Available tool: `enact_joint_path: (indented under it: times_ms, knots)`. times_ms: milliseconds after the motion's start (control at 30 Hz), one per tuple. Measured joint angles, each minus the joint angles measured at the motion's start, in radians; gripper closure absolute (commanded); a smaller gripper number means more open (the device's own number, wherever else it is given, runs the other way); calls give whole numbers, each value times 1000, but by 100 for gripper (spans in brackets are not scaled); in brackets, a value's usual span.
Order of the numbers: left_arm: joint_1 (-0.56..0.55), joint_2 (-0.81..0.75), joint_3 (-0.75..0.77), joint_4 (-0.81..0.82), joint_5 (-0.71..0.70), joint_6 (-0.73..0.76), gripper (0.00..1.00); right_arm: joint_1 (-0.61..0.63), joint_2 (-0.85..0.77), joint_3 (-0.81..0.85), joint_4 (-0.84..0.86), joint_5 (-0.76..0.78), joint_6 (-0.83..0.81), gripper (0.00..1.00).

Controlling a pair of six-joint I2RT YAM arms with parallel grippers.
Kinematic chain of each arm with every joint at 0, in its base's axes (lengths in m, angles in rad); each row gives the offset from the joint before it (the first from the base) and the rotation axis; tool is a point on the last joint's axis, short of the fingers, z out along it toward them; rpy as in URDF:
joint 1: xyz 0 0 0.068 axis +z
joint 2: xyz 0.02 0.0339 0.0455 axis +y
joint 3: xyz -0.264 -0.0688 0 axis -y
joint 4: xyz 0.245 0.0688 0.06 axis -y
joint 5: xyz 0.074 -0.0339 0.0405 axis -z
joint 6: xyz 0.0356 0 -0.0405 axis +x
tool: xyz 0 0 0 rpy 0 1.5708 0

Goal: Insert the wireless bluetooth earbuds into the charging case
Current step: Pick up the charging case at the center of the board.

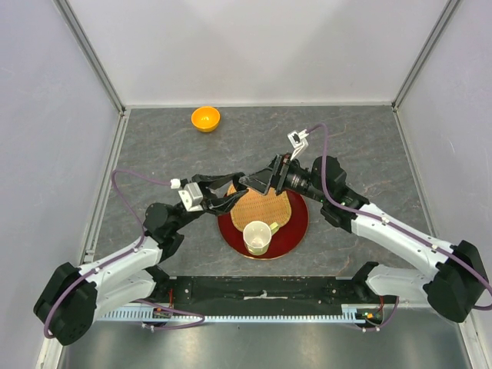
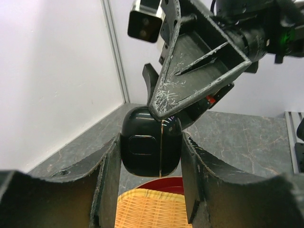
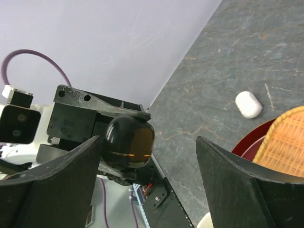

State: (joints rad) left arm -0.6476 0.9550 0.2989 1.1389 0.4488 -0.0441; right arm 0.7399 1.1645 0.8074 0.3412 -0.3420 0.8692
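Clenching the black case (image 2: 142, 142) at frame centre, the left gripper (image 2: 151, 156) risks losing it if the gaping right gripper (image 3: 148, 142) nudges it; a white rounded block lies mid-right on the table (image 3: 247, 47).

We identify a robotics lab test cell. Plain white walls (image 1: 254, 46) in aluminium framing (image 1: 91, 54) enclose a grey stone-patterned tabletop (image 1: 369, 146); we see the left arm (image 1: 115, 273), the right arm (image 1: 400, 231) and a slotted cable duct (image 1: 261, 316) along its near edge.
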Motion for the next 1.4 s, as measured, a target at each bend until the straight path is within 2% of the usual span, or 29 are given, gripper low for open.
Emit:
enact_joint_path:
  times_ms: [333,500,533,567,667,767,833,1133,1233,1400]
  knots:
    - [-35,11,82,-227,-3,104,98,55,5,108,-246,116,-168,46]
    - [-55,24,92,-289,-11,144,98,71,37,140,-302,144,-205,75]
    - [-56,27,93,-298,-19,154,98,74,40,142,-312,153,-208,77]
    - [-56,29,93,-302,-24,164,98,75,45,145,-317,159,-206,91]
    - [-60,33,93,-323,-37,174,89,75,56,149,-332,161,-217,100]
    - [-62,33,93,-325,-48,177,79,75,59,154,-337,161,-221,100]
    - [-63,33,93,-325,-50,177,76,75,60,156,-340,161,-224,100]
    - [-64,32,93,-326,-51,179,24,75,60,157,-344,162,-224,100]
    - [-64,18,93,-337,-50,188,19,75,60,157,-352,176,-230,100]
    - [-64,-55,93,-429,-38,248,16,74,60,160,-364,204,-253,100]
